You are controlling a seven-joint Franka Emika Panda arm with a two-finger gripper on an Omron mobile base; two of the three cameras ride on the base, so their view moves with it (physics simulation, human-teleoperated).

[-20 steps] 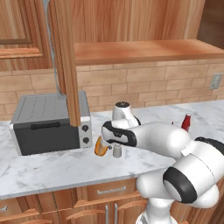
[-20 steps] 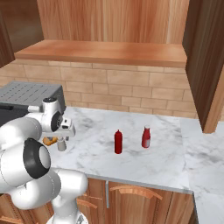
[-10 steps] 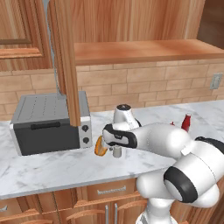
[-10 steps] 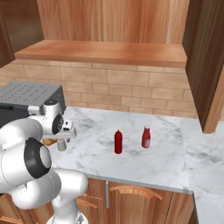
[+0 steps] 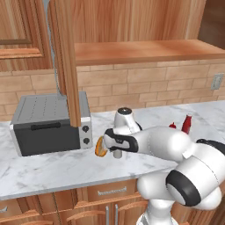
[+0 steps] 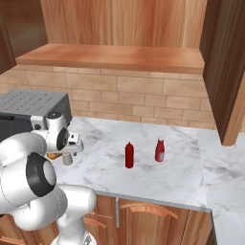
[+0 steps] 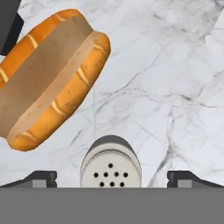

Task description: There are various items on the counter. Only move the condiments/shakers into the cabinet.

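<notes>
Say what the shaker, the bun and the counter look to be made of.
Shaker: dull grey metal or plastic, matte, with a pale cap pierced by small holes; which one is unclear.
Bun: baked bread, with an orange-brown crust and a flat tan cut face.
Counter: white marble-like stone, smooth, with thin grey veins.

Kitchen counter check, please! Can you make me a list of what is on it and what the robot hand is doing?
Surface: white marble counter, wooden drawers below.
Job's things: grey shaker upright beside the bun; two red bottles standing apart on the counter.
Clutter: grey toaster oven.
Grippers: gripper open, a fingertip on each side of the shaker, not closed on it.
Cables: nothing seen.
Surroundings: brick backsplash, wooden cabinet with its shelf.
</notes>
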